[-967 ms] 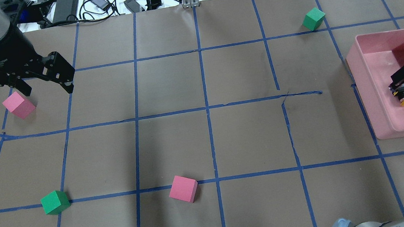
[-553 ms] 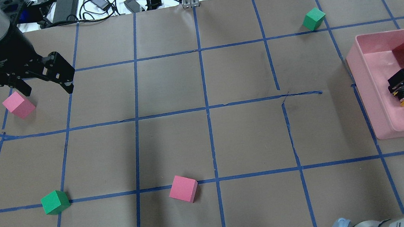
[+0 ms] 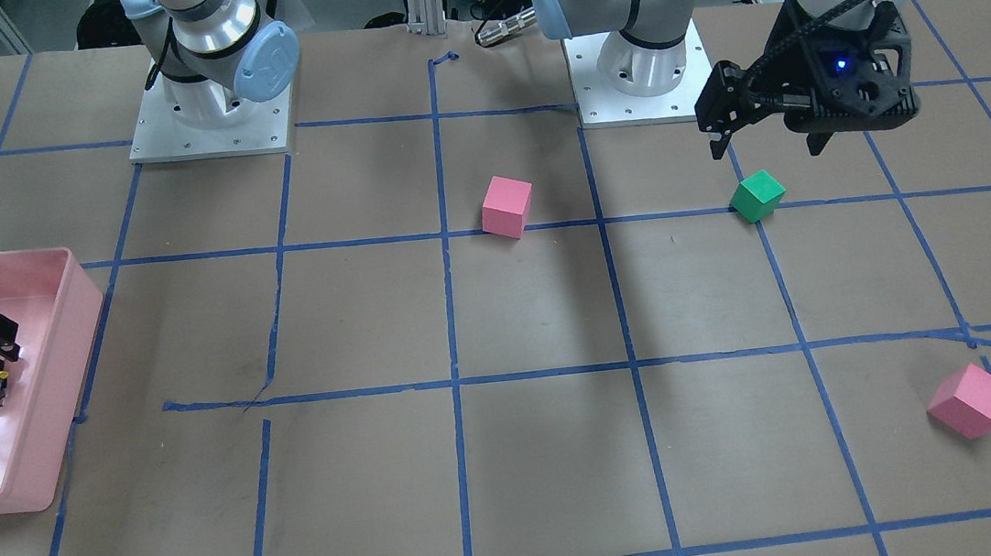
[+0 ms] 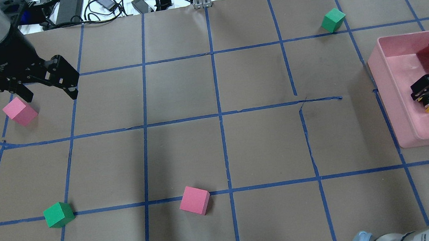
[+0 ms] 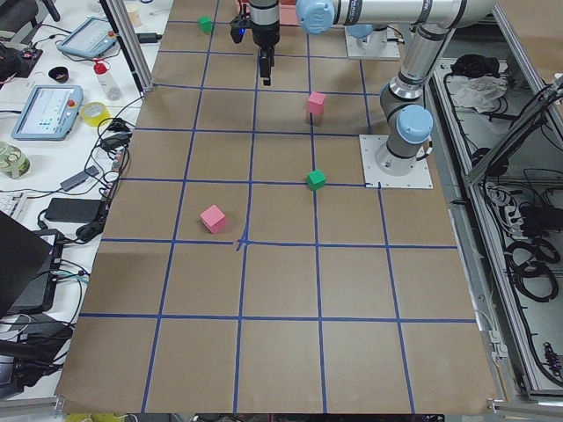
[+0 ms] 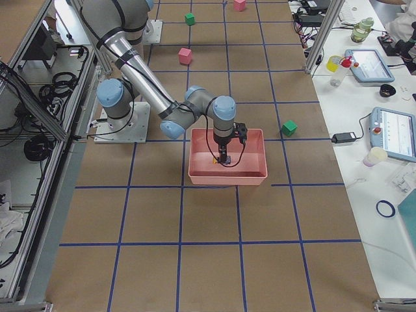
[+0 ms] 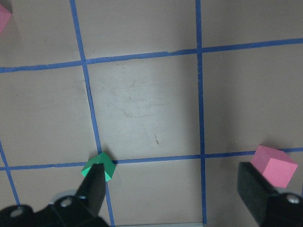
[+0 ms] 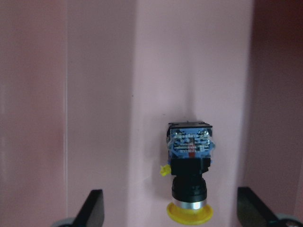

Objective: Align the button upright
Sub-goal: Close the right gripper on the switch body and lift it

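right gripper (image 8: 171, 191) has shifted a touch since a second ago, but the button (image 8: 190, 179) hasn't budged. it's lying on its side in the pink bin (image 4: 392, 100) at the table's right edge, below widely spread jaws, neither touching it. toward the far left corner, left gripper (image 4: 51, 94) hangs spread wide, empty, near a pink cube (image 4: 19, 111).
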Available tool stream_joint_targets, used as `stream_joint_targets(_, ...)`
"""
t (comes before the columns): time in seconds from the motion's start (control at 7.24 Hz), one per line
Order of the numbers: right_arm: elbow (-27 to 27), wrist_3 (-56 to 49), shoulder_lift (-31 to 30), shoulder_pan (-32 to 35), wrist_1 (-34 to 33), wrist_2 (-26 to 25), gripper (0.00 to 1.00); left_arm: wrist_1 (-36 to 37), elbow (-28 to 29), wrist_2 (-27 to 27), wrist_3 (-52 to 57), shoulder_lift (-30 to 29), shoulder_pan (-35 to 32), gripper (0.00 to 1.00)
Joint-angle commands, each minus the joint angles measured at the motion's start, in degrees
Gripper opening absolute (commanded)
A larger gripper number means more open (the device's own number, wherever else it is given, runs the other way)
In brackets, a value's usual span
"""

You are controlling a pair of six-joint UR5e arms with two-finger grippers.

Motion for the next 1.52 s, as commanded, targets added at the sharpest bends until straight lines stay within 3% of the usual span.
stream_joint_targets(0.0, -0.24, 0.09, 2.25, -0.02, -3.16, 0.24, 1.0, -0.07, 0.0, 0.07, 0.0, -0.07, 0.0, 1.0)
stream_joint_targets(0.83, 0.02, 5.09, 5.17, -0.02, -4.67, 0.24, 1.0, 2.72, -2.27, -0.2, 0.52, -0.42, 0.96, 1.0)
stream_joint_targets(0.97, 0.02, 5.1, 5.17, -0.02, -4.58, 0.24, 0.93, 4.14, -3.68, -0.11, 2.7, -0.42, 0.97, 1.0)
stream_joint_targets(1.11, -0.16, 4.92, 5.08, -0.02, -4.58, -0.63, 0.48, 4.67, -3.78, -0.02, 4.46, -0.33, 1.23, 1.0)
stream_joint_targets(1.24, -0.16, 4.83, 5.08, -0.02, -4.5, -0.73, 0.21, 4.68, -3.78, -0.02, 5.0, -0.42, 1.49, 1.0)
stream_joint_targets(1.38, -0.51, 4.75, 4.91, -0.02, -4.06, -0.73, 0.02, 4.5, -3.78, 0.15, 4.49, -0.51, 2.19, 1.0)
